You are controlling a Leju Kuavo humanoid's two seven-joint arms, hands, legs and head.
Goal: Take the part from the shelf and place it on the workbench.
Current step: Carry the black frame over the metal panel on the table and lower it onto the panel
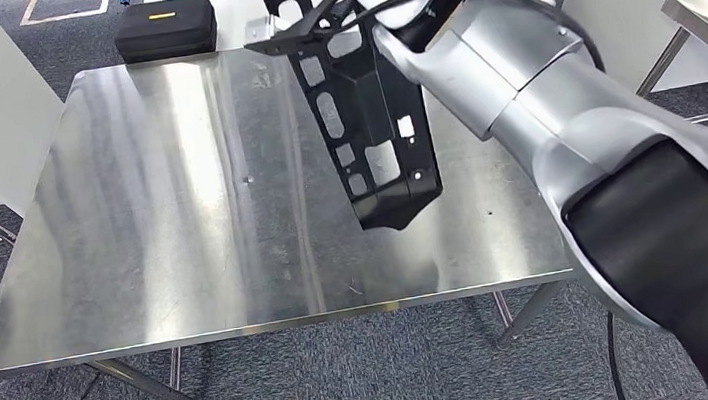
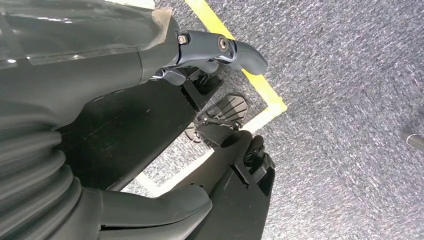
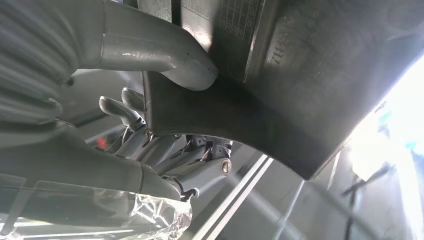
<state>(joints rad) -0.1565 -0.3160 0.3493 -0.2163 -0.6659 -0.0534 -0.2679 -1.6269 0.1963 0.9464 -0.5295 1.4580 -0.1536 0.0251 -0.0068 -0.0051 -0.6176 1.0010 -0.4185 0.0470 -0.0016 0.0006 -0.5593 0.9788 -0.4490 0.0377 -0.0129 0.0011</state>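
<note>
Right-hand fingers [image 3: 132, 112] around the black part [image 1: 365, 108] over the workbench [image 1: 160, 212], upper end cropped.

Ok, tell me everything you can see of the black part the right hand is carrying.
The black part is a long, flat moulded panel, seemingly plastic, pierced with rectangular cut-outs and small holes, with a raised rim. It hangs tilted over the steel workbench, lower end nearest the surface; whether it touches is unclear. The right hand grips its upper edge, thumb on one face, fingers behind.

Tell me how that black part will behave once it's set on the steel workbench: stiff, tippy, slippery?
The black part hangs unbent from the right robot hand, so probably rigid. Its cutouts suggest lightness. On the smooth workbench it may slide.
</note>
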